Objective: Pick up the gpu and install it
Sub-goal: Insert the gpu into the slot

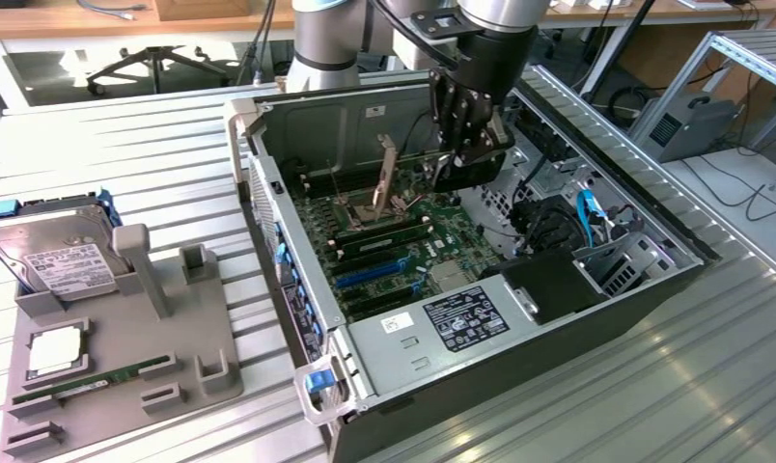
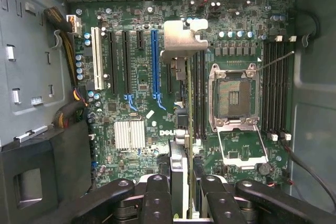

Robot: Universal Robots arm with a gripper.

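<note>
My gripper [image 1: 456, 166] reaches down into the open computer case [image 1: 285, 280], shut on the gpu [image 1: 391, 178]. The card is thin and stands on edge over the green motherboard [image 1: 381, 256], with its silver bracket toward the case's rear wall. In the wrist view the gpu [image 2: 188, 103] shows edge-on, and its silver bracket [image 2: 181, 38] is at the far end. My gripper [image 2: 182, 182] clamps the near end between black fingers [image 2: 157, 192]. The card lines up between the blue slot [image 2: 154, 61] and the memory slots beside the CPU socket [image 2: 233, 95]. Whether it touches a slot I cannot tell.
On the exterior view's left, a grey fixture [image 1: 169, 347] carries a silver hard drive [image 1: 53, 256], a square chip [image 1: 53, 352] and a green memory stick [image 1: 86, 386]. Inside the case are a black box [image 1: 549, 285], blue cables [image 1: 588, 212] and a silver heatsink [image 2: 129, 134].
</note>
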